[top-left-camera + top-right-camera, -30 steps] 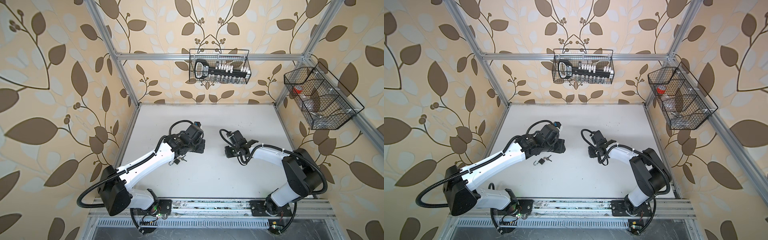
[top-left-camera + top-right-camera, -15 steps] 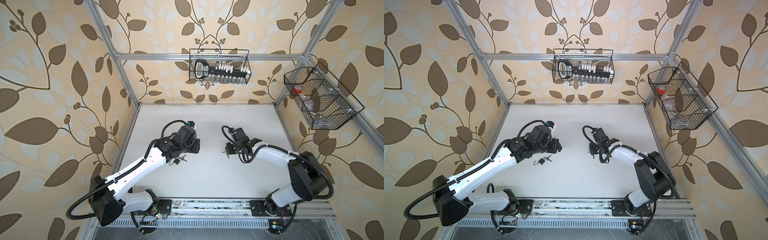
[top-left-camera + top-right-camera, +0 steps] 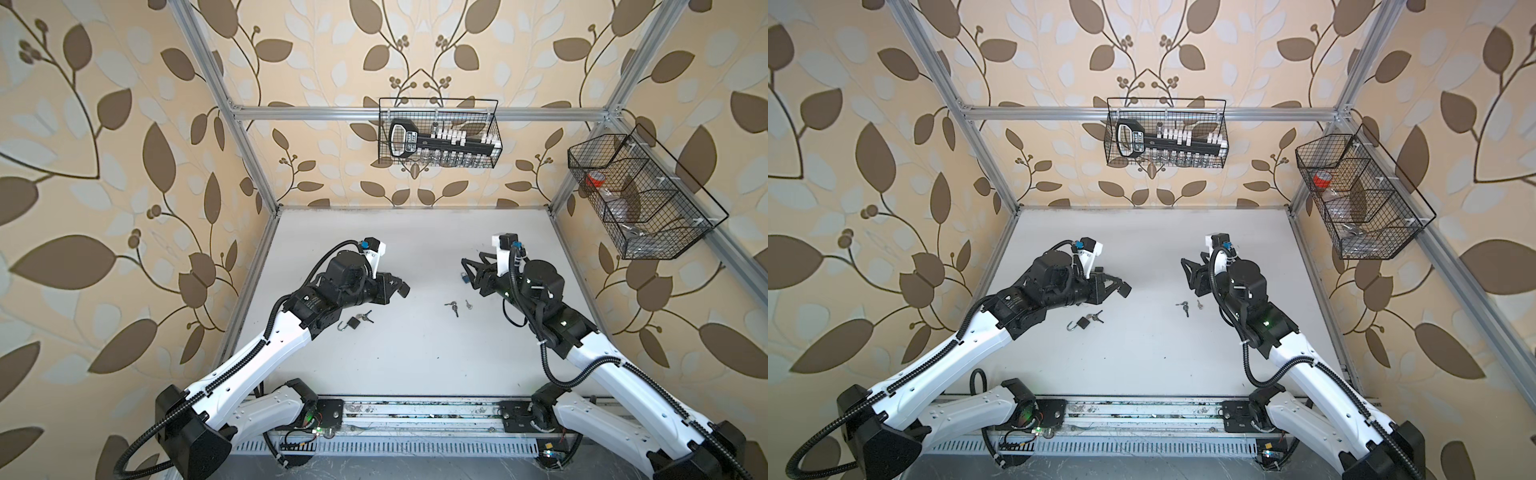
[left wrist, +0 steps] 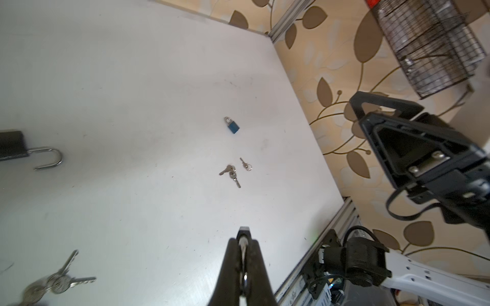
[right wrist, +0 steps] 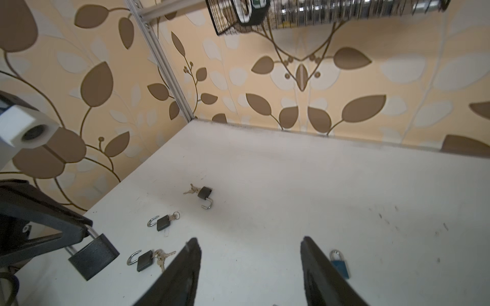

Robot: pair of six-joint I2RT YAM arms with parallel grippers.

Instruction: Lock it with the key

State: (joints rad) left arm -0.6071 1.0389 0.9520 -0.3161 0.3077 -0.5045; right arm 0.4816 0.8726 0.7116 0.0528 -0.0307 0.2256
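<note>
Black padlock [image 5: 94, 258] clamped by shackle [image 5: 93, 235] in left gripper [image 4: 243, 245] jaws. Right gripper [image 5: 249, 242] jaws apart, empty. Loose keys [image 4: 231, 173] seen on table [image 4: 132, 106] between both jaws. Judged small, light, hard, slippery; best pinched at head.

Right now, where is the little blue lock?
In a top view the blue padlock lies right of centre, by the jaws of the right gripper, just beyond the loose keys.
</note>
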